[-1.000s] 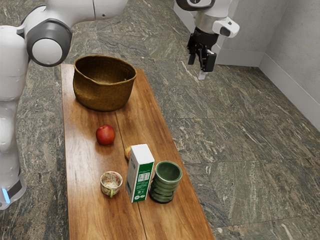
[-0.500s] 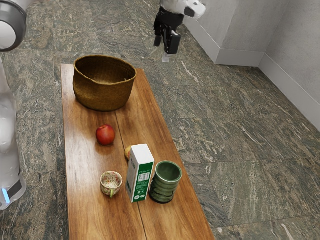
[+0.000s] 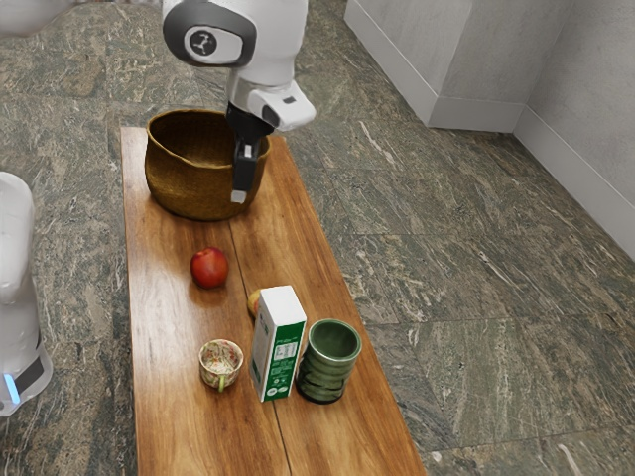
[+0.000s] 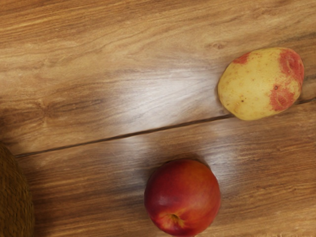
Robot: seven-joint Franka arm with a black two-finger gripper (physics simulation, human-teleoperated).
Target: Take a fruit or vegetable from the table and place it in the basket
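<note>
End effector [image 3: 239,196] hangs apart from nectarine [image 4: 182,197] and potato [image 4: 256,84], both lower.

In the exterior view, looks from beside the arm [image 3: 263,30], high up, slanting down along the desk [image 3: 174,337], far enough back to include floor [image 3: 486,297]. In the wrist view, looks nearly straight down from the end effector [image 3: 240,195], much nearer. Shares red fruit [image 4: 182,197], potato [image 4: 261,84] and part of the basket [image 4: 12,197].
</note>
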